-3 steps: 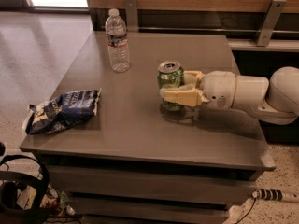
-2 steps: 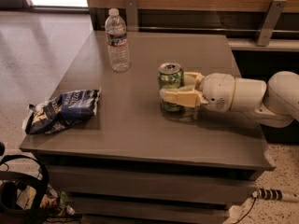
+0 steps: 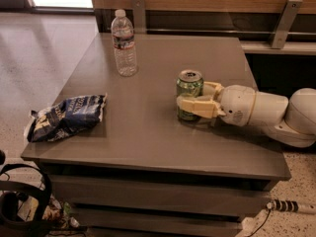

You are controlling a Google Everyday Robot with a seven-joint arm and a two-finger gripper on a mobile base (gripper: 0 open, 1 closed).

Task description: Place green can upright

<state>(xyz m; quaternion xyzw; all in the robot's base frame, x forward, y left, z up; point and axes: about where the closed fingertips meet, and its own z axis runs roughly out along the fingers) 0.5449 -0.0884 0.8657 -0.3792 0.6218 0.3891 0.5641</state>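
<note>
The green can (image 3: 189, 84) stands upright on the grey table (image 3: 148, 132), right of its middle, silver top facing up. My gripper (image 3: 190, 98) reaches in from the right, level with the tabletop. Its cream near finger (image 3: 196, 106) crosses the front of the can's lower half. The far finger (image 3: 213, 88) shows behind the can's right side. The can sits between the two fingers and they appear closed on it. The white arm (image 3: 266, 112) stretches off to the right edge.
A clear plastic water bottle (image 3: 124, 43) stands upright at the table's back left. A crumpled dark blue chip bag (image 3: 66, 116) lies at the front left edge. A wooden wall with metal brackets (image 3: 284, 23) runs behind. Cables and black gear (image 3: 19, 206) lie on the floor at lower left.
The gripper and the can have shifted slightly to the right together. The can stays upright. The bottle and the bag have not moved.
</note>
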